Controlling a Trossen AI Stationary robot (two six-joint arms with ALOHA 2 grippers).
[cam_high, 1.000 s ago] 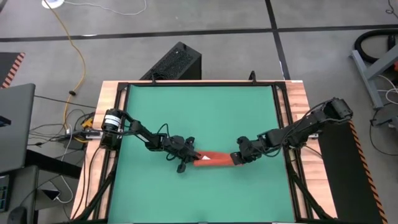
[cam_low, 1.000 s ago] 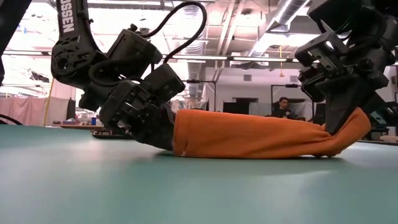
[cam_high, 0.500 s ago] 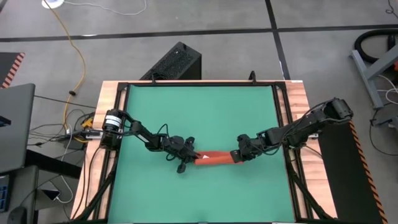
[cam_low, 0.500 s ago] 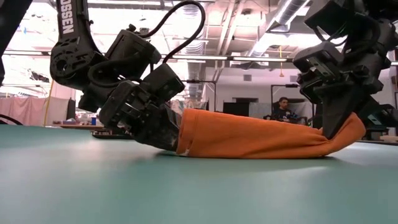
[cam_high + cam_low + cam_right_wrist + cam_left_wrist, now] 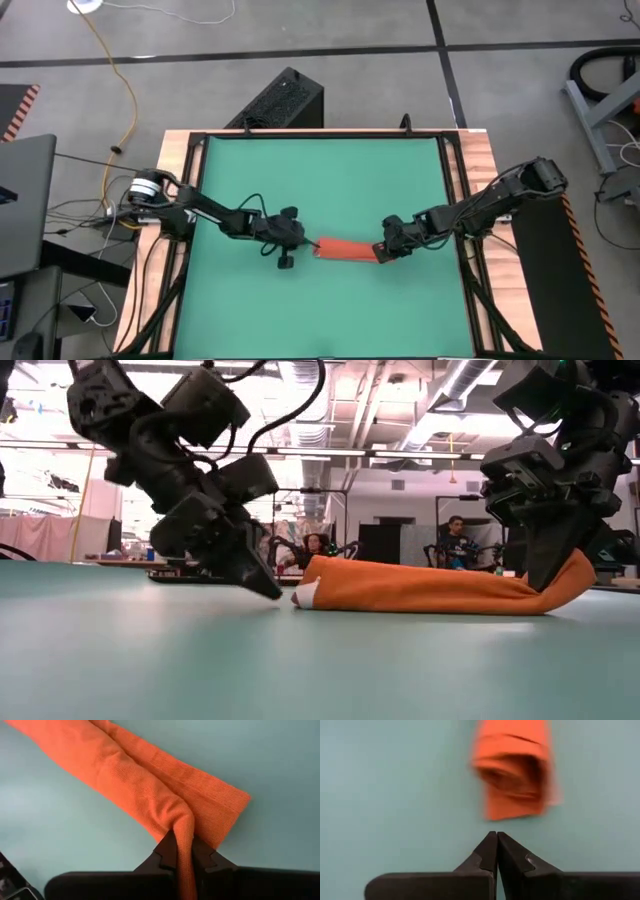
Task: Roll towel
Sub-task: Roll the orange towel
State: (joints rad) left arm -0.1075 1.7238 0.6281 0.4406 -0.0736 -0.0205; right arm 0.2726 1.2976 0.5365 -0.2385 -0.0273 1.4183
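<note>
Towel [image 5: 346, 250]: rolled, mid-mat, long axis side to side between both arms; right gripper [image 5: 180, 854] pinches its right end (nearer arm), left gripper [image 5: 497, 851] closed empty just off the left end.

Left pincer [image 5: 496, 840] hangs low with fingers pressed together, holding nothing. Right pincer [image 5: 180, 851] is low too, pinching cloth.

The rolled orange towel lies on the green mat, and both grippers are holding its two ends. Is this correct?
Only the right gripper grips the towel. The left wrist view shows the left gripper shut on nothing, just short of the towel's other end. The towel does lie rolled on the green mat.
</note>
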